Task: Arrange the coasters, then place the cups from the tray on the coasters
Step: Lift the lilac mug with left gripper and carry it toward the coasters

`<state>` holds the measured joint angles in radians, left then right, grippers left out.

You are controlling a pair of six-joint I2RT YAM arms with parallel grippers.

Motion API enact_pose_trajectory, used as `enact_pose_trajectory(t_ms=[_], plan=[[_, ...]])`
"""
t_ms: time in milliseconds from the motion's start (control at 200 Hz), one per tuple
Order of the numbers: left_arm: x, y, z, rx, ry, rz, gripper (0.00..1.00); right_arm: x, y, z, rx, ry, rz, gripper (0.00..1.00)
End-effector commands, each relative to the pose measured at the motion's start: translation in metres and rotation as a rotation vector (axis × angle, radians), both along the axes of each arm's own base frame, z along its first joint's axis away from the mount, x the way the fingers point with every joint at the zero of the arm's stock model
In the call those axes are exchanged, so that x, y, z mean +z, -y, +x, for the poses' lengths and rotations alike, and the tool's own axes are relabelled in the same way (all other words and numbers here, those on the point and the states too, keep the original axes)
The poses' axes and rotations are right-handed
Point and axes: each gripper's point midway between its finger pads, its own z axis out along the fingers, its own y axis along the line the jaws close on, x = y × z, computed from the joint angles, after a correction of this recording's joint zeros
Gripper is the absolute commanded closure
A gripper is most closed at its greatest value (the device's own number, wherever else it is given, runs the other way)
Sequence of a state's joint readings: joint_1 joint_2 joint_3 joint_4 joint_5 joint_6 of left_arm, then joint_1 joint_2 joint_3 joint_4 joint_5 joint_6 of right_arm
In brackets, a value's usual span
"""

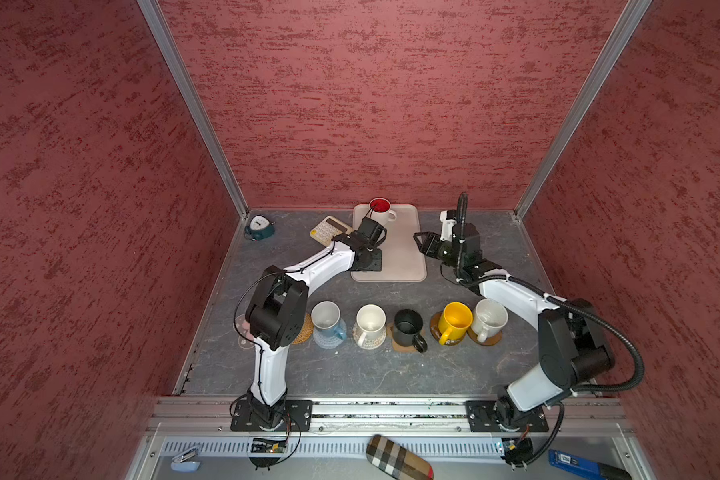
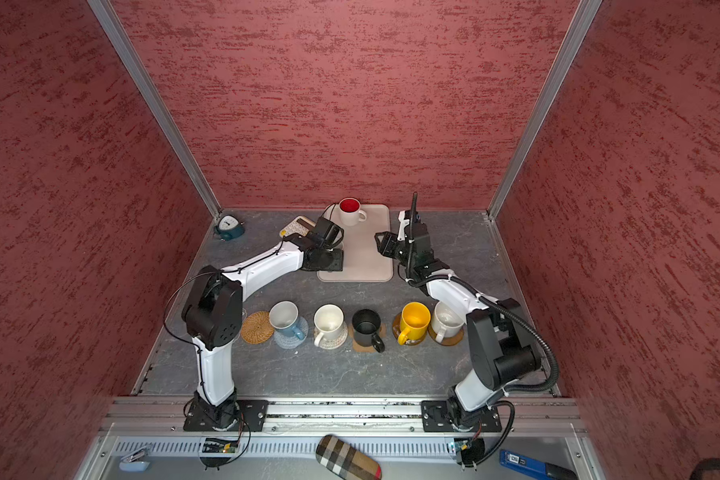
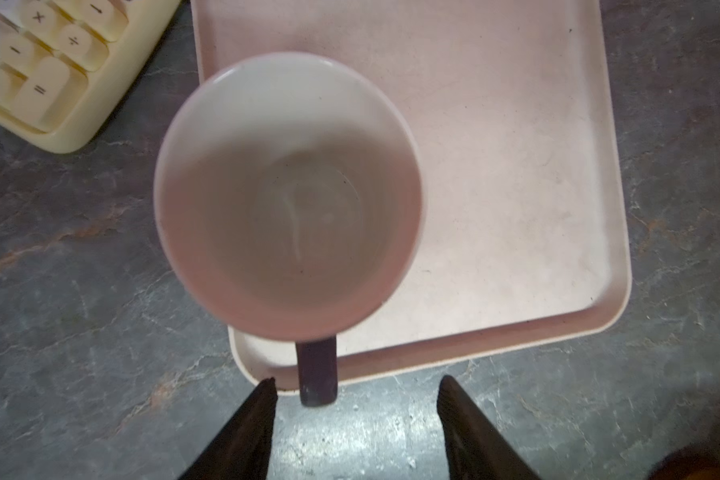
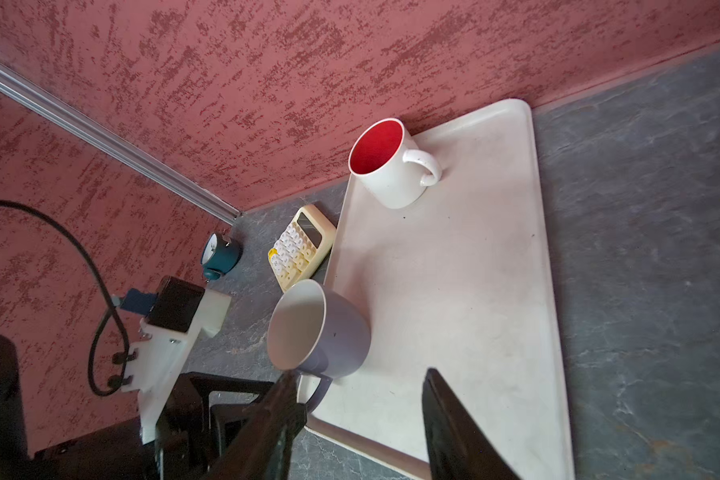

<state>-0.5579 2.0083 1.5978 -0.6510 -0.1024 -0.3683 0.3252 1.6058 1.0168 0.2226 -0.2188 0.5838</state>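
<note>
Reaching over tray (image 3: 516, 166), left jaws open astride lavender cup (image 3: 287, 195) handle (image 3: 316, 370); right jaws open.

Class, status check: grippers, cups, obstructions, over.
Left gripper, jaws open at handle of lavender mug. Right gripper open, empty. Red-lined mug also on tray. Calculator beside tray.

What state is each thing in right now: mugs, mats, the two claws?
Left gripper: open, straddling lavender mug's handle.
Right gripper: open, empty.
Lavender mug: upright on tray.
Red-lined mug: upright on tray.
Blue mug, cream mug, black mug, yellow mug, white mug: upright on coasters.
Woven coaster: bare.
Pink coaster: mostly hidden behind left arm.
</note>
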Motion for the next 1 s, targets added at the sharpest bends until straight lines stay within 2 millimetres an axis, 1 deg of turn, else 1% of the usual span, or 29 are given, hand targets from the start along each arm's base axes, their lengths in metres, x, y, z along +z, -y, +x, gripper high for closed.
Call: enact_pose_trajectory(t_ms=[0, 225, 396, 556, 716, 867, 992], plan=[[-0.003, 0.002, 0.011, -0.003, 0.003, 0.007, 0.38, 0.004, 0.001, 0.005, -0.007, 0.024, 0.017, 0.5], [-0.01, 0.0, 0.025, 0.008, 0.002, 0.002, 0.43, -0.003, -0.001, 0.008, -0.002, 0.013, 0.023, 0.5], [-0.018, 0.001, 0.028, 0.001, -0.01, 0.012, 0.48, -0.006, -0.001, 0.009, 0.0, 0.006, 0.024, 0.51], [-0.022, 0.0, 0.029, 0.004, -0.011, 0.029, 0.56, -0.007, -0.001, 0.01, -0.001, 0.004, 0.026, 0.51], [-0.022, -0.002, 0.028, 0.0, -0.001, 0.058, 0.65, -0.009, -0.002, 0.01, 0.005, 0.001, 0.031, 0.51], [-0.021, 0.001, 0.028, -0.017, 0.008, 0.067, 0.72, -0.008, -0.003, 0.009, 0.01, -0.001, 0.034, 0.52], [-0.017, 0.003, 0.027, -0.026, 0.016, 0.068, 0.82, -0.007, -0.003, 0.008, 0.012, 0.0, 0.035, 0.52]])
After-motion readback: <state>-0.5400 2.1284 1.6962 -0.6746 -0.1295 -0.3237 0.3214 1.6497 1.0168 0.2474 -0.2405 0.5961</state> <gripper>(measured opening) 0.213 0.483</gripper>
